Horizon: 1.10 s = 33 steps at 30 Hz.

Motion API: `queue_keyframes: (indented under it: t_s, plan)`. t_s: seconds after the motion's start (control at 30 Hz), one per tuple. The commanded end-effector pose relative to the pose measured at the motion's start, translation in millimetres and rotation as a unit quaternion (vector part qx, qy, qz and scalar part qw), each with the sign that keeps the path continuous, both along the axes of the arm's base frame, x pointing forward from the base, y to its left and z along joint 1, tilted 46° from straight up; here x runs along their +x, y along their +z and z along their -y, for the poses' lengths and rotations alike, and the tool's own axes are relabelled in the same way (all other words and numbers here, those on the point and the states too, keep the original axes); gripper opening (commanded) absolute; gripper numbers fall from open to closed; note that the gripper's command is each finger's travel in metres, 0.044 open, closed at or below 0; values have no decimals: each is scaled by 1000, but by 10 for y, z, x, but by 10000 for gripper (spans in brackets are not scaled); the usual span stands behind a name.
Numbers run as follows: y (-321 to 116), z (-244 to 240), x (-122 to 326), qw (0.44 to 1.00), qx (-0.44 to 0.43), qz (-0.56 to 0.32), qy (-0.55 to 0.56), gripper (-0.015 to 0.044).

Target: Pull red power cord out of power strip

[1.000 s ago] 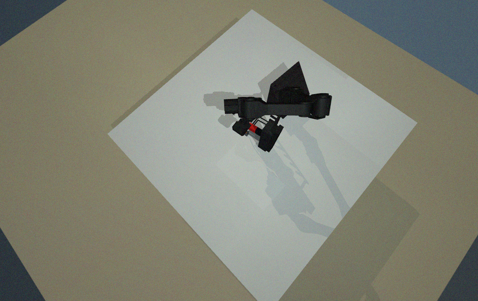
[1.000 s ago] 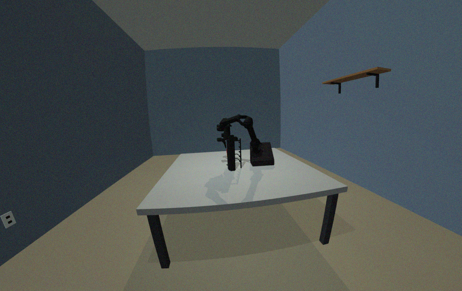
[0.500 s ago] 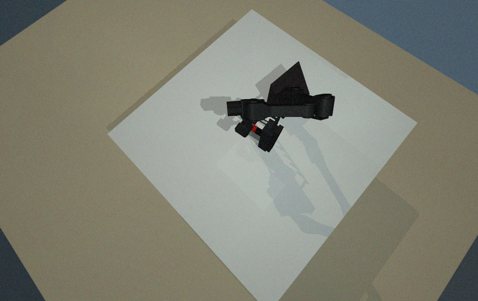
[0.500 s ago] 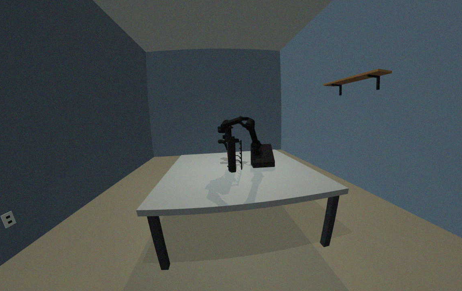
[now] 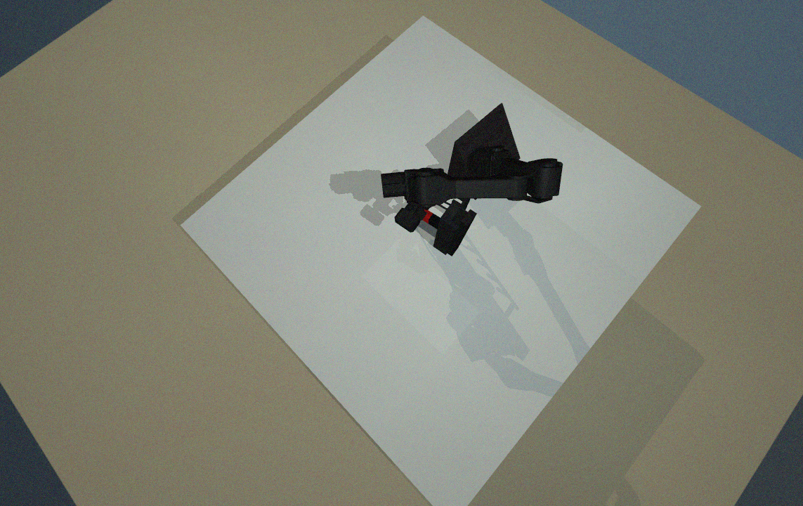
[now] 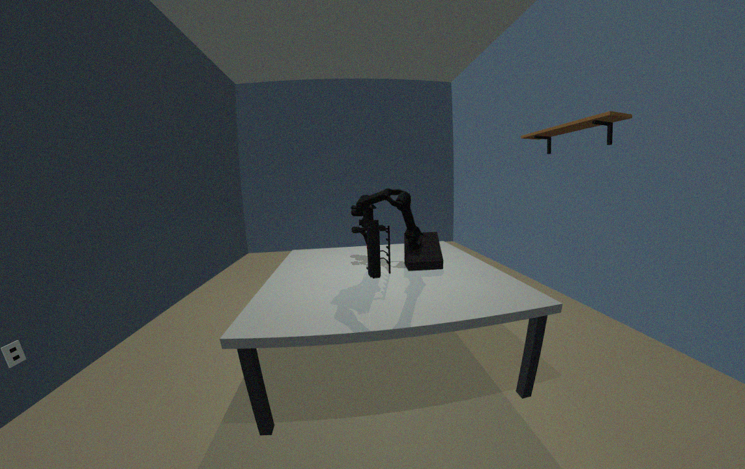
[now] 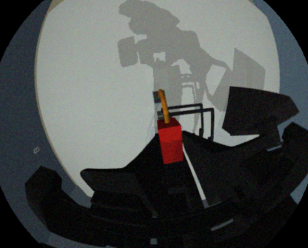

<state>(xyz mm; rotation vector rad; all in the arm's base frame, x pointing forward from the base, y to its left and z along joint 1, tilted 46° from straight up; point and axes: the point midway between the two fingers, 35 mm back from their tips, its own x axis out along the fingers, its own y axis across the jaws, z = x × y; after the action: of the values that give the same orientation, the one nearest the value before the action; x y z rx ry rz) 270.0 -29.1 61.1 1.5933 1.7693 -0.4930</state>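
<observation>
Wrist view shows the red plug (image 7: 171, 143) as a small boxy block with an orange-brown stub of cord (image 7: 164, 105) rising from its far end. It sits between the dark fingers of the tool (image 7: 172, 161), which are closing in on the plug's sides; firm contact cannot be confirmed.

Top view shows only a sliver of red (image 5: 427, 216) between the tool's black parts, over the middle of the white bench (image 5: 303, 277). The forearm crosses just above it and hides most of the plug.

Exterior view shows a tall dark upright strip (image 6: 372, 253) standing on the bench with a thin wire rack (image 6: 385, 251) just beside it, and the arm's base block (image 6: 424, 251) near to the right. A wooden shelf (image 6: 577, 124) hangs on the wall.

The plug's long axis runs along the tool's line, cord end pointing away from the wrist camera.
</observation>
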Motion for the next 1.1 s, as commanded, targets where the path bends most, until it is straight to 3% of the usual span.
queue_keyframes:
  t_s: [0.0, 0.2, 1.07]
  plan:
    - [2, 3, -5, 1000, 0, -2, 0, 55]
    - [0, 4, -4, 1000, 0, -2, 0, 0]
    - [-239, 283, 111, 1000, -1, -2, -1, 0]
